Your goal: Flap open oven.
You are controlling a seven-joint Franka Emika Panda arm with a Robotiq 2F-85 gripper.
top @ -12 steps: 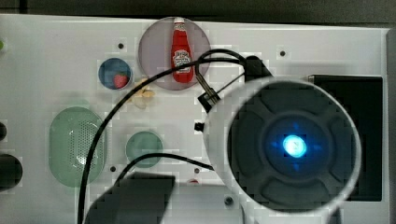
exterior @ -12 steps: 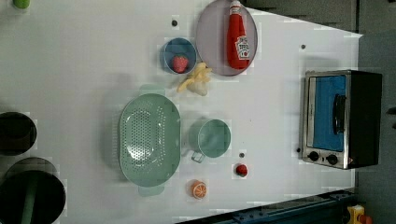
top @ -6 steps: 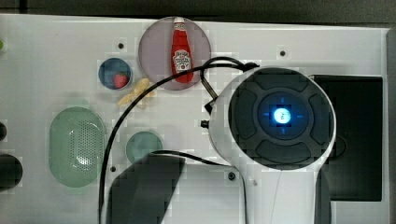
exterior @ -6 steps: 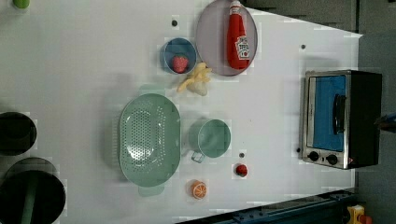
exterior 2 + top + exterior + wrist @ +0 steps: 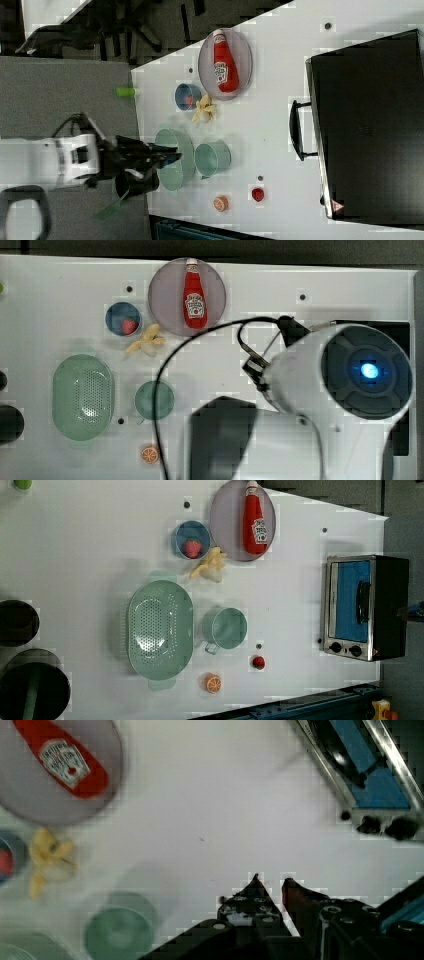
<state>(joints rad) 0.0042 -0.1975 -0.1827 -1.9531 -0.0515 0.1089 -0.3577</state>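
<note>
Wrist view: gripper hangs over bare table with fingers set to a narrow gap, nothing between them, and it is well apart from the oven. The oven stands at the table's end, near the corner, door shut, blue glass facing along the table toward the other items; in the left view the oven shows its dark bar handle across the door and two knobs at one end of the front. Risks, as judged from here: (1) the narrow gap may be too tight to slip around the handle bar, so the fingertips could butt against it or skid onto the glass; (2) a pull not following the door's hinge arc could drag or tip the whole oven instead of swinging the door (nothing visible anchors it); (3) the oven sits close to the table edge, so a shove could push it off; (4) an approach aimed too far toward the knob end would catch a knob. The ketchup bottle lies on a plate toward the far edge, away from the likely path, so collision there looks unlikely. Writing: the bottle carries a white keystone-shaped label, its text too small to read; a small red triangle mark sits at the oven's corner in the right view (unreadable).
</note>
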